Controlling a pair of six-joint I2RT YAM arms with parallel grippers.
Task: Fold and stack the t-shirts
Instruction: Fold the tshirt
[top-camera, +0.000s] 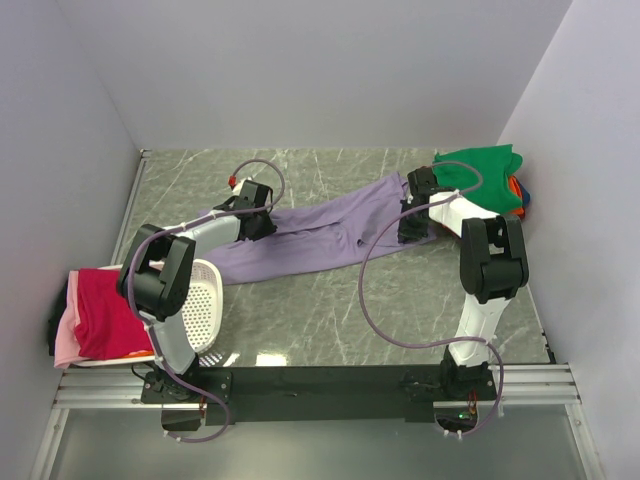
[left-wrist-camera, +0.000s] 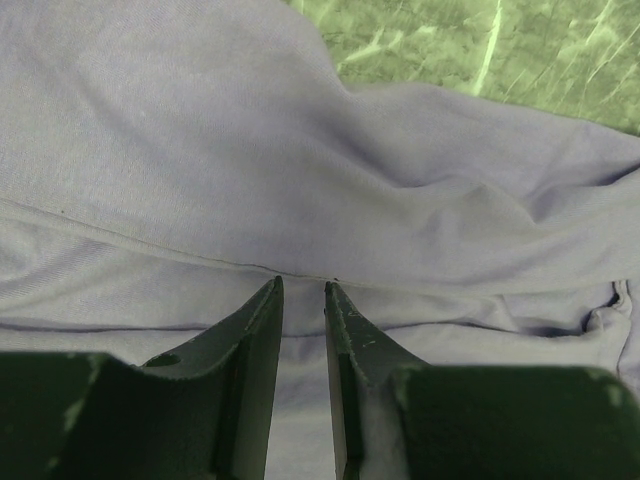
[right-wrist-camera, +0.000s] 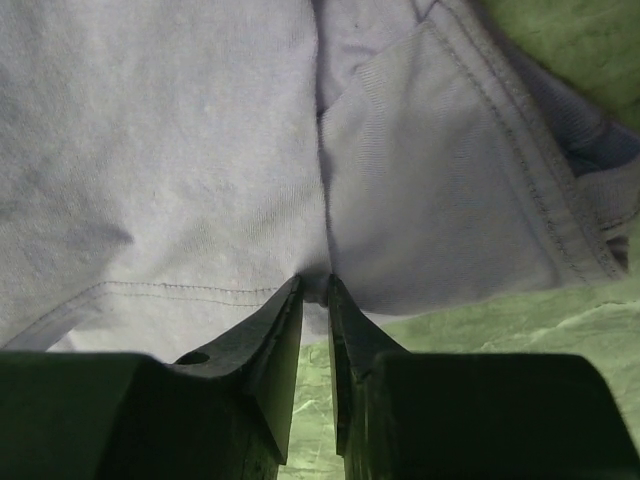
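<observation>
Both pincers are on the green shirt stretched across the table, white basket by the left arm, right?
No: the top view shows that shirt is lavender-purple, not green. Left pincer and right pincer are on it, white basket by the left arm.

Pile in the far right corner is mostly buried under the green cloth t-shirt (top-camera: 480, 165), just slivers of the orange cloth t-shirt (top-camera: 515, 188) and blue cloth t-shirt (top-camera: 527, 201) showing. The left arm (top-camera: 160, 280) covers part of the white perforated plastic basket (top-camera: 205, 295). Both wrist cams cut off the lavender-purple cloth t-shirt (left-wrist-camera: 250, 150) at the edges, and I can't tell if the left gripper (left-wrist-camera: 303, 290) actually pinches it.
</observation>
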